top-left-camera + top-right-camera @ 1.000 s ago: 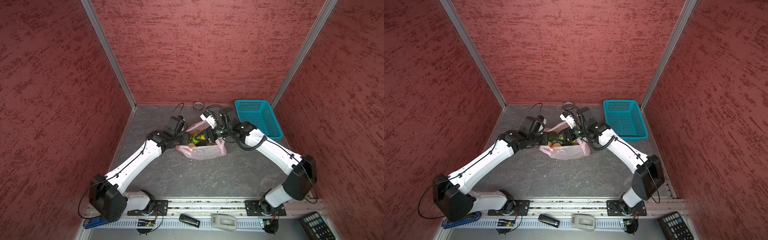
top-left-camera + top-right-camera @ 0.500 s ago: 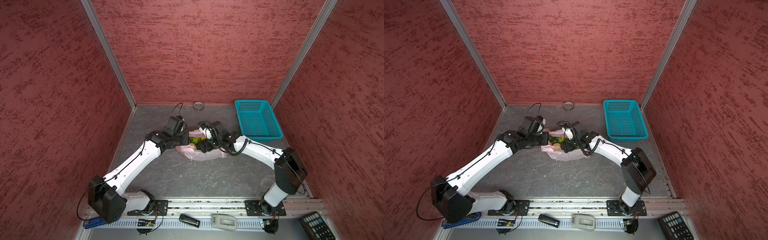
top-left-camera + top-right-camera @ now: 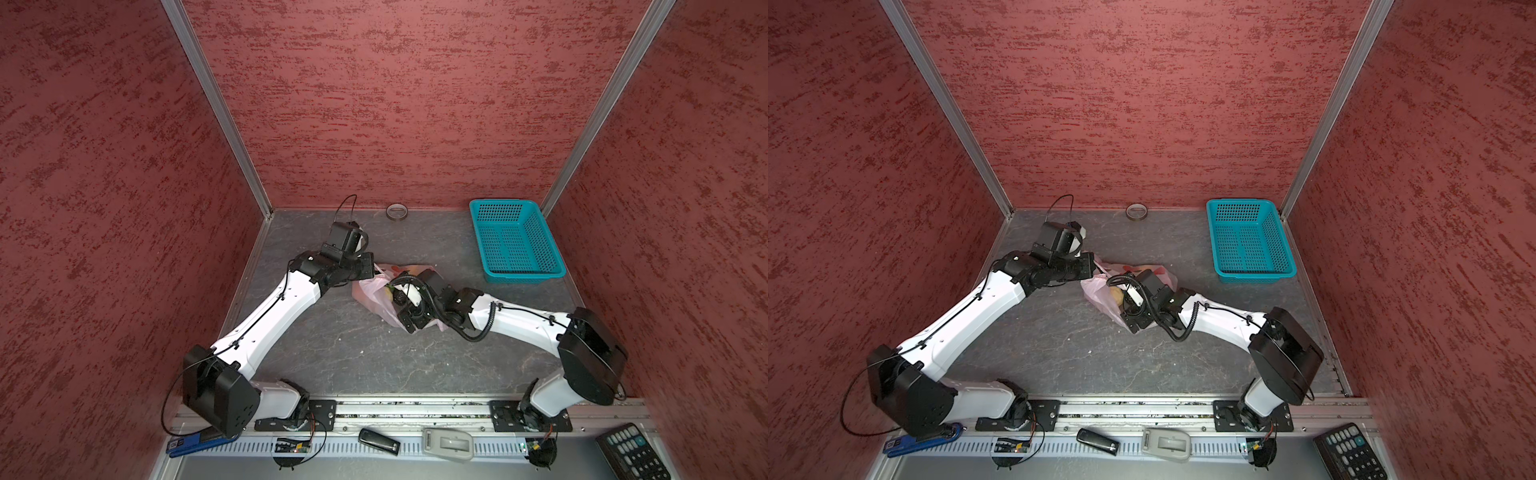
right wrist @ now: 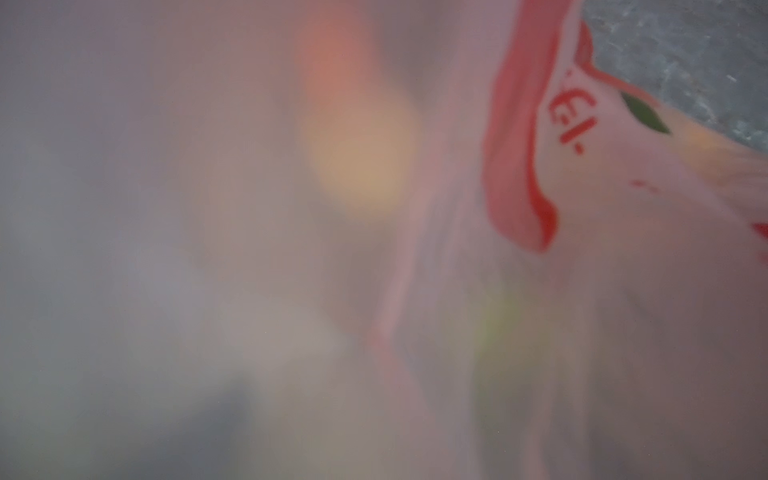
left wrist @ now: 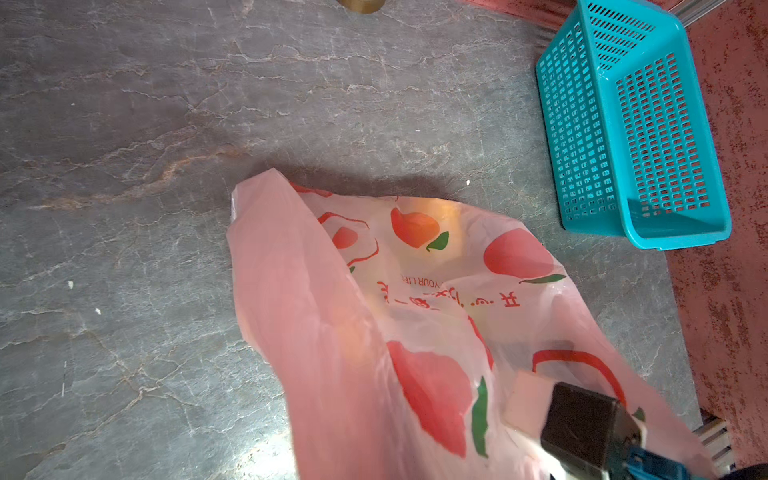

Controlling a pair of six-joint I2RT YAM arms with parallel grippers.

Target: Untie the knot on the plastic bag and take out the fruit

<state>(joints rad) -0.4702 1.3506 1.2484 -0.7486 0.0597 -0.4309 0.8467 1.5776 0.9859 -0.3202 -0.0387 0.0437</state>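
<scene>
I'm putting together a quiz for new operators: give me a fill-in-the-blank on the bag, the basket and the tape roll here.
1. The teal basket holds ____.
2. The left gripper is ____ on the edge of the plastic bag.
3. The roll of tape lies by the ____ wall.

Missing words: nothing; shut; back.
</scene>
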